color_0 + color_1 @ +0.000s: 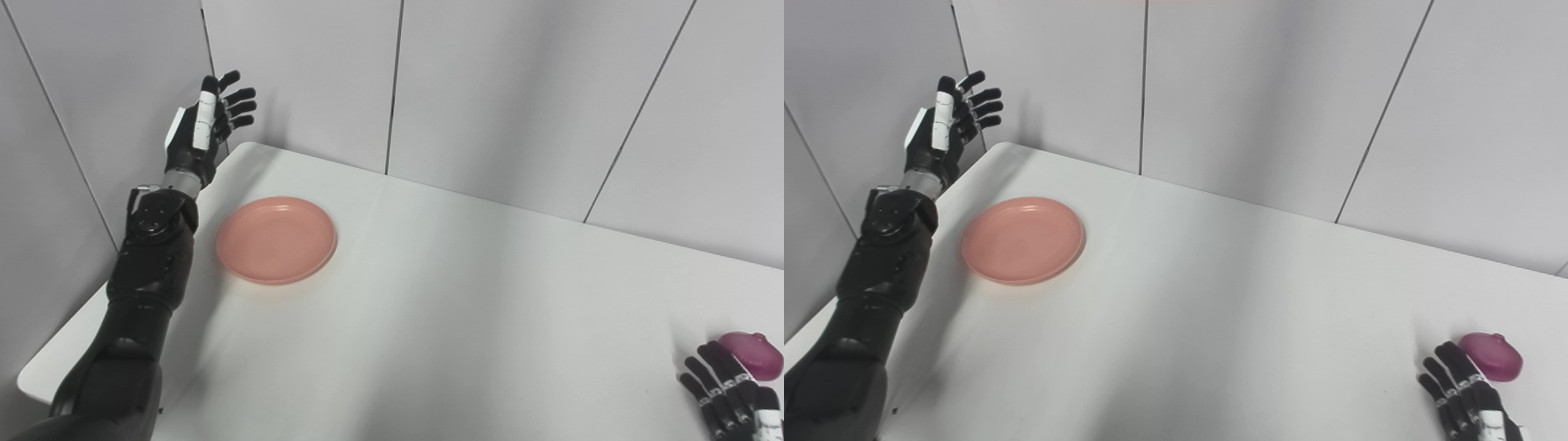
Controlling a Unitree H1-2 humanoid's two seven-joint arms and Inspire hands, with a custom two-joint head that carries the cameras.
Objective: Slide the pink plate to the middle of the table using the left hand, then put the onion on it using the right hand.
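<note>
Over at the table's (429, 318) left end, pink plate (275, 239) sits empty and short of the middle, so neither step looks done; left hand (205, 125) is raised beyond it, fingers spread, holding nothing. Onion (1491, 355) lies far right, just past the right hand (1464, 392): fingers extended, empty, palm cut off by frame edge.

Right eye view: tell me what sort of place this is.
Probably a robot test booth: a bare white table boxed in by plain grey wall panels, holding only a pink plate and an onion.
</note>
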